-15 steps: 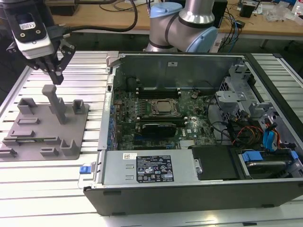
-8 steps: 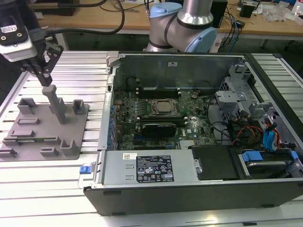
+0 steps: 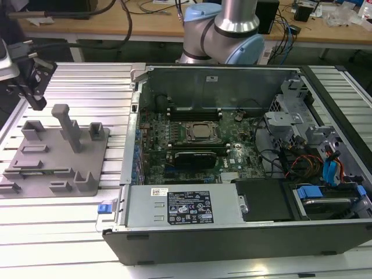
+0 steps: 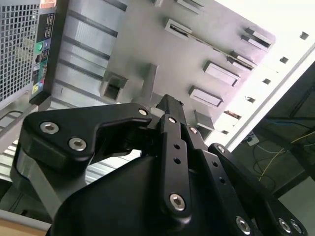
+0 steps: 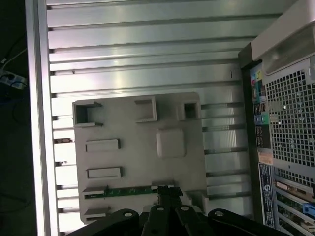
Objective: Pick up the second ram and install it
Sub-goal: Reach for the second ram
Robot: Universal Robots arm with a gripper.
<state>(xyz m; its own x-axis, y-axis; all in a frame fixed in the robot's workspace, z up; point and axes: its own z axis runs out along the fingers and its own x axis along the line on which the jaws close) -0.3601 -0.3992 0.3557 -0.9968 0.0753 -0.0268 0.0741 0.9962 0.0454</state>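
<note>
At the 10 o'clock corner of the exterior view, the claw (image 3: 35, 99) hangs above the ribbed aluminium tabletop (image 3: 75, 81). It is closed, with nothing seen in it. Below it, toward 8 o'clock, the grey parts fixture (image 3: 58, 163) rests on the tabletop, one upright post (image 3: 68, 125) standing among its low pockets. In the first wrist view the second ram (image 5: 123, 191), a thin green stick, sits in a long slot along one edge of that fixture. The closed fingertips (image 5: 165, 194) overlap its end from that camera; whether they touch it cannot be told.

At the centre the open computer case (image 3: 221, 87) lies on its side. The silver processor (image 3: 202, 132) sits mid-way on the motherboard (image 3: 157, 125), with a black expansion card (image 3: 200, 157) just at its 6 o'clock. The power supply (image 3: 186, 206) runs along the case's 6 o'clock edge. At 12 o'clock the arm's base (image 3: 224, 29) rises behind the case. Toward 4 o'clock are the blue-tabbed drive bays (image 3: 325, 192).
</note>
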